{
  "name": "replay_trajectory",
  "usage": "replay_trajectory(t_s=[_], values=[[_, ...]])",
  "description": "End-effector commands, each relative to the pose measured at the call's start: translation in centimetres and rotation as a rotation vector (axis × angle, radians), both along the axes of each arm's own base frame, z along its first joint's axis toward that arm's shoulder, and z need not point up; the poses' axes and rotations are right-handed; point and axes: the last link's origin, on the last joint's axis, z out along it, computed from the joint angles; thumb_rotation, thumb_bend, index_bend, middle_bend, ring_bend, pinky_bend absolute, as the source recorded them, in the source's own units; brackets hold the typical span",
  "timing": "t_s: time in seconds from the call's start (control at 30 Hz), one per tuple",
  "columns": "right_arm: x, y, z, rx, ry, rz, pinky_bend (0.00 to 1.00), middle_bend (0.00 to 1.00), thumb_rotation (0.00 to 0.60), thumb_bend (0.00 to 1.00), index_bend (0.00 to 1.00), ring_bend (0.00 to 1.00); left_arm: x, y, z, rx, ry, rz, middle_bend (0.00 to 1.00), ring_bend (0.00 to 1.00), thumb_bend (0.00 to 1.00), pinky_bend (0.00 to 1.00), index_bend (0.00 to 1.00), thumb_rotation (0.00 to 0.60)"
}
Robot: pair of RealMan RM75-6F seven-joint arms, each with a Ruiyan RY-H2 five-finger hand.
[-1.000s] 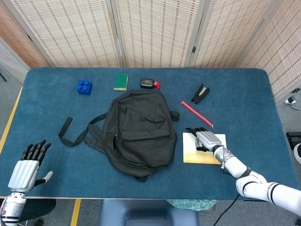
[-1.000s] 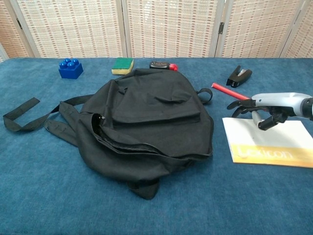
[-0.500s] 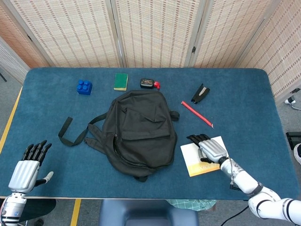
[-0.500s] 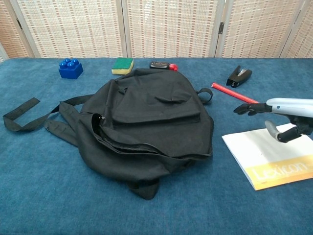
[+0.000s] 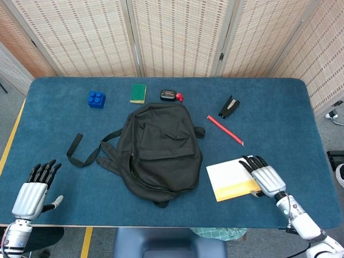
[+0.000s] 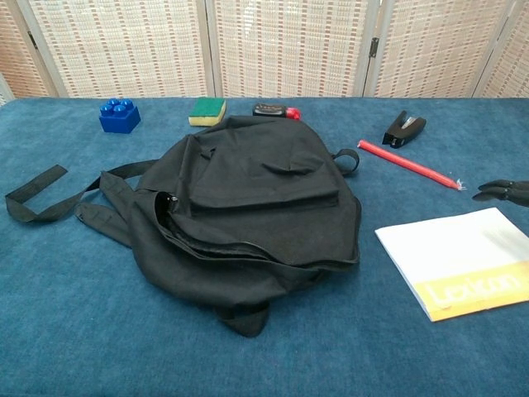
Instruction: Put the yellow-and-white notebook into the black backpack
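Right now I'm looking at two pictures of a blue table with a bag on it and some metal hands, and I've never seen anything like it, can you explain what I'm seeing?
This is a two-armed robot at a table. One picture looks down from its head, the other looks forward from its chest.

The right robot hand lies flat at the right edge of the yellow-and-white notebook, fingers extended; it grips nothing. The left robot hand waits open at the table's near corner.

On the blue table lie a black backpack, a blue toy block, a green-and-yellow sponge, a small black-and-red object, a black stapler and a red pencil.

The notebook is meant to go into the backpack.
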Motion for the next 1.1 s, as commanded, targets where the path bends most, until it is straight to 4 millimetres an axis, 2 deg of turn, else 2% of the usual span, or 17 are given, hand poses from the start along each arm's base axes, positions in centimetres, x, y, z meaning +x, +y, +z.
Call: replay_trajectory(t_s=[0.03,0.63,0.87,1.1], values=[[-0.8,0.4,-0.2,0.009,0.012,-0.009,0.0,0.0,0.6,0.21,0.0,0.0,0.1,0.0,0.0,-0.002,0.001,-0.003,0.05,0.09,0.31,0.0,0.06,0.6],[-1.8,-0.6,-1.1,0.032,0.063,-0.02,0.0,0.0,0.6,0.21,0.0,0.0,0.1,0.0,-0.2,-0.002,0.0,0.006,0.05,0.09,0.31,0.0,0.05,0.6],[-1.3,-2.2,-1.6,0.021,0.092,0.0,0.0,0.0,0.6,0.21,0.0,0.0,-0.1,-0.1,-0.2,-0.002,0.001,0.013,0.05,0.09,0.31,0.0,0.05,0.6],[-0.7,-4.7,-2.1,-0.013,0.104,0.001,0.0,0.0,0.6,0.21,0.0,0.0,-0.2,-0.1,-0.2,0.0,0.001,0.018,0.05,0.09,0.31,0.0,0.05,0.6]])
